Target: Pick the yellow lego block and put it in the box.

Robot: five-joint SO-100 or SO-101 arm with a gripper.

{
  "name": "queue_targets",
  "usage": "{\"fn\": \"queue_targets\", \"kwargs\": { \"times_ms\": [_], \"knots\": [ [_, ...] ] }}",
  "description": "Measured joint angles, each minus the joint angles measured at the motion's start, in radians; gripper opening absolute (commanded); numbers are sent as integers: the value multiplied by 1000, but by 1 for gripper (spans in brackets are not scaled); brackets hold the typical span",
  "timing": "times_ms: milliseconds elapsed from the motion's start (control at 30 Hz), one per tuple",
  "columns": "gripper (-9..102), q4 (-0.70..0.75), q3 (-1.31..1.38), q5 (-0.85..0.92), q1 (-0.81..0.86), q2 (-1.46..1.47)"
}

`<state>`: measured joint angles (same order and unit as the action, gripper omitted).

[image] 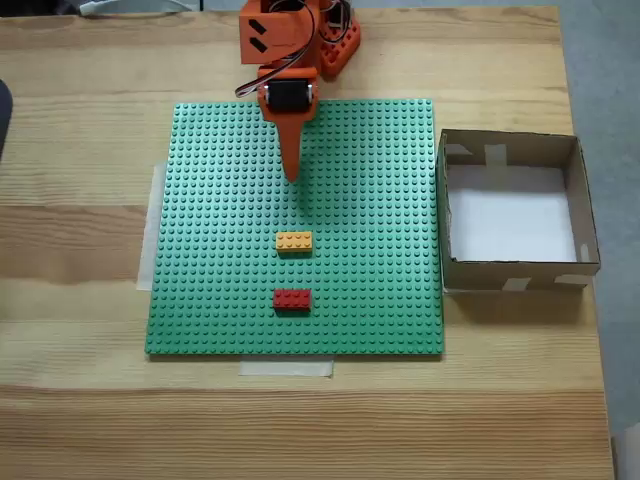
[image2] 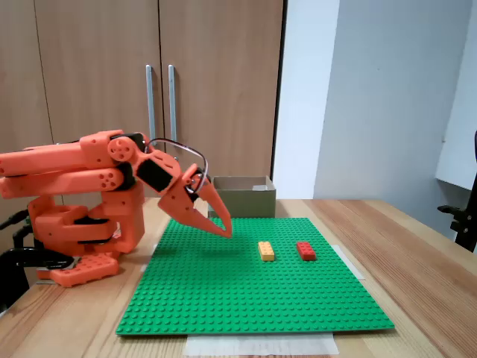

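No legible text, label, brand mark, number or sign appears in either fixed view.

One fixed view overhead, another table-level sideways, both showing baseplate (image: 300, 230)
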<state>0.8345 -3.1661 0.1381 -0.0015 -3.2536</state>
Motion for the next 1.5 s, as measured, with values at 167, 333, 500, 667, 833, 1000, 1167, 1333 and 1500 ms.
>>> {"fn": "queue_targets", "kwargs": {
  "times_ms": [167,333,500,667,833,1000,1167,1333,1500],
  "knots": [
    [-1,-15,0,5,-9,6],
    [-1,-80,12,-3,-3,98],
    [-1,-106,89,-35,0,281],
    [-1,-66,236,-84,-2,439],
    [-1,8,367,-107,-6,534],
    [-1,100,483,-129,-6,597],
    [-1,195,611,-152,-17,693],
    [-1,239,672,-146,-25,767],
    [-1,287,736,-124,-32,854]
  ]
}}
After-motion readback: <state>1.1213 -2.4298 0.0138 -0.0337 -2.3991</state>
